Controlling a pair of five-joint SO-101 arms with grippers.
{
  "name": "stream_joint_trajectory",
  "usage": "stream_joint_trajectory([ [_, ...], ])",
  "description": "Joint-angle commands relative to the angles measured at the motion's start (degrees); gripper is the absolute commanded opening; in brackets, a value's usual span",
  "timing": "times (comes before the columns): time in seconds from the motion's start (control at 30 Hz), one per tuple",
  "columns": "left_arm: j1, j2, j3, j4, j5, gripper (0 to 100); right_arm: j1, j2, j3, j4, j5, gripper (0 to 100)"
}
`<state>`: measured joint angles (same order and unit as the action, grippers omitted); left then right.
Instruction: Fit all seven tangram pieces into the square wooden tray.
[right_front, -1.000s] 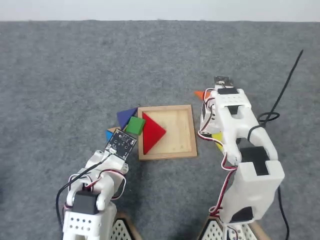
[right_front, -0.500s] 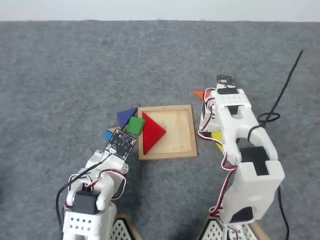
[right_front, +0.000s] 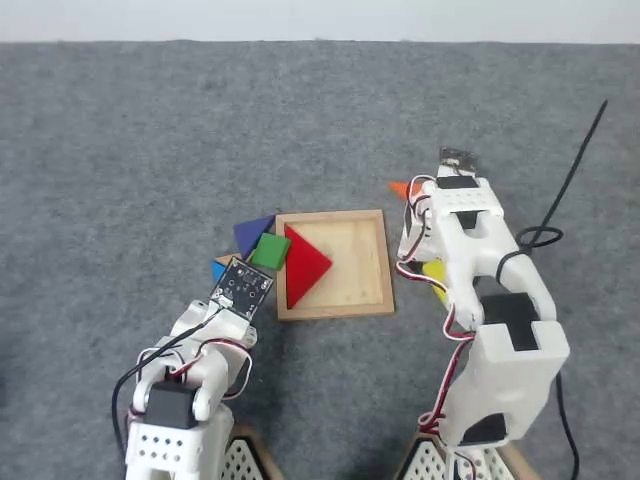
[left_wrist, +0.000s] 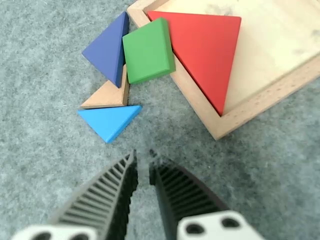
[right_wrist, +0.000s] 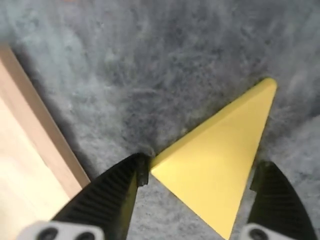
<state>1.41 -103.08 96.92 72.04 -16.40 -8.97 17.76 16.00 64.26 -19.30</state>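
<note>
The right gripper (right_wrist: 202, 171), wide open and empty, straddles the yellow triangle (right_wrist: 220, 145) lying flat on the tabletop (right_wrist: 150, 60), with the tray (right_wrist: 30, 110) just beside it. The left gripper (left_wrist: 141, 159), all but closed and empty, hangs short of the light-blue triangle (left_wrist: 109, 120).

Overhead camera, two close wrist cameras, shared tray (right_front: 355, 270)

From the high view, the right arm (right_front: 470, 240) covers most of the yellow triangle (right_front: 434, 270). The orange piece (right_front: 401, 188) pokes out from behind that arm, so I can't tell its shape. The left arm (right_front: 242, 288) hides most of the light-blue triangle (right_front: 217, 268). In both wrist views the wooden tray (left_wrist: 240, 117) is cut off at the frame edge.
</note>
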Motion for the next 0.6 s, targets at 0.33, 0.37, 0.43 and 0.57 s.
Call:
stream_joint_trajectory([
  [0.33, -0.09, -0.26, -0.48, 0.26, 0.18, 4, 1.1, -0.22, -1.85, -1.89, -0.35, 16.6],
  [0.37, -0.09, -0.26, -0.48, 0.26, 0.18, 4, 1.1, -0.22, -1.85, -1.98, -0.35, 16.5],
  [0.43, -0.09, -0.26, -0.48, 0.26, 0.18, 4, 1.1, -0.31, -1.85, -1.98, -0.26, 16.2],
  [0.57, -0.09, -0.26, -0.48, 0.26, 0.18, 4, 1.1, -0.92, -2.11, -1.45, 2.11, 16.2],
])
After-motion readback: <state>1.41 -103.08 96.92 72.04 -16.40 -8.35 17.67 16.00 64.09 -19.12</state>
